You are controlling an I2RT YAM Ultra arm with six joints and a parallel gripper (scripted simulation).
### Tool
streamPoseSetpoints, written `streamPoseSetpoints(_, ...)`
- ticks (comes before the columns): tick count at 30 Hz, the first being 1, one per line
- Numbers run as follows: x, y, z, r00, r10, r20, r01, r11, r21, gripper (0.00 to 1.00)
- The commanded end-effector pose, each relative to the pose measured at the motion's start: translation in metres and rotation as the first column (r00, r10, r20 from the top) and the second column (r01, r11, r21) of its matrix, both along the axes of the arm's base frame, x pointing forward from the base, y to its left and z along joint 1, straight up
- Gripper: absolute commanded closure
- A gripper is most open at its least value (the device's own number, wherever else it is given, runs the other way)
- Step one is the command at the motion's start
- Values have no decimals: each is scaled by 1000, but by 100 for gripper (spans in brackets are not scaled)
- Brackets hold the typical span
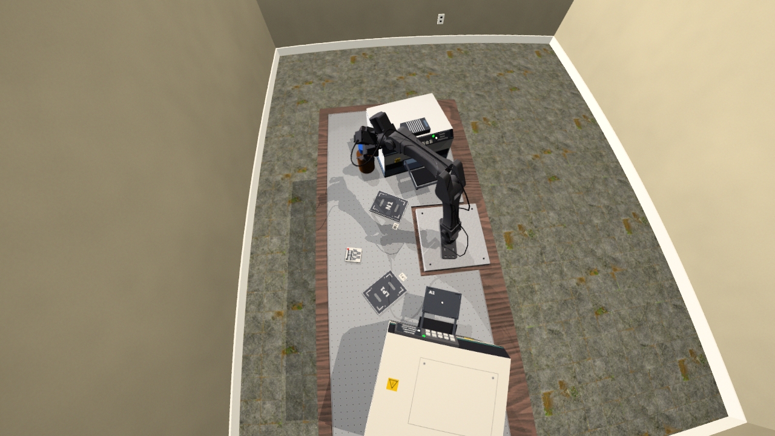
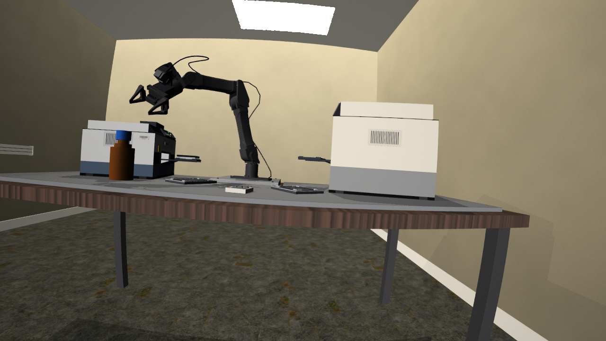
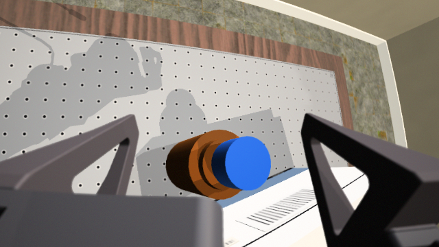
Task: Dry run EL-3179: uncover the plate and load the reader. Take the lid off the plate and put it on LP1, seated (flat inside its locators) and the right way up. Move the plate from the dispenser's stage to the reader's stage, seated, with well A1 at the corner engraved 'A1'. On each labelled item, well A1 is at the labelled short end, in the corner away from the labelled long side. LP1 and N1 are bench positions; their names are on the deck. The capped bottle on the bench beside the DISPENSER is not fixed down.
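My gripper [image 1: 359, 143] [image 2: 140, 106] [image 3: 219, 123] is open and empty. It hangs tilted down, well above the brown bottle [image 1: 367, 164] [image 2: 121, 162] [image 3: 192, 168] with the blue cap [image 3: 241, 162], which stands upright beside the dispenser [image 1: 406, 111] [image 2: 98, 146] [image 3: 291, 206]. In the wrist view the cap lies between the two fingers, far below them. The dispenser's stage [image 1: 419, 177] [image 2: 188, 159] sticks out toward the arm base; the arm hides part of it, and I cannot make out the plate or lid on it. The LP1 pad [image 1: 384, 291] [image 2: 296, 189] is bare. The reader's stage [image 1: 441, 303] [image 2: 313, 158] is empty, with "A1" engraved at its far left corner.
The reader [image 1: 439, 379] [image 2: 383, 148] stands at the near end of the deck. The N1 pad [image 1: 388, 206] [image 2: 190, 180] lies near the dispenser. A small white flat item [image 1: 353, 254] [image 2: 239, 189] lies near the deck's left edge. The arm base [image 1: 449, 249] is bolted at the right.
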State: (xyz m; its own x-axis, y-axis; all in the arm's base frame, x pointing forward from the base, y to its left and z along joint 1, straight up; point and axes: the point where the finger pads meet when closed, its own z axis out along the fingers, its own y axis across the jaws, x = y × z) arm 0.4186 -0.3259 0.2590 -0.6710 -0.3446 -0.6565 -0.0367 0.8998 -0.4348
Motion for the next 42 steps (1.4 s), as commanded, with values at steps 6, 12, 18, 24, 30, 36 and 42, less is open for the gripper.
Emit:
streamPoseSetpoints(6, -41, 4, -12, 991, -23, -132, 21, 1000, -21, 0)
streamPoseSetpoints(12, -60, 8, -17, 975, -28, -219, 19, 999, -41, 0)
streamPoseSetpoints(18, -63, 13, -12, 960, -15, -279, -5, 997, -72, 0)
streamPoseSetpoints(24, -87, 18, -9, 939, -21, -343, -13, 995, -97, 0)
streamPoseSetpoints(30, -107, 21, -13, 918, -26, -396, -16, 995, -103, 0)
streamPoseSetpoints(36, -127, 27, -32, 892, -18, -451, -18, 997, -74, 0)
streamPoseSetpoints(42, -150, 35, -35, 851, -7, -525, -40, 996, -77, 0)
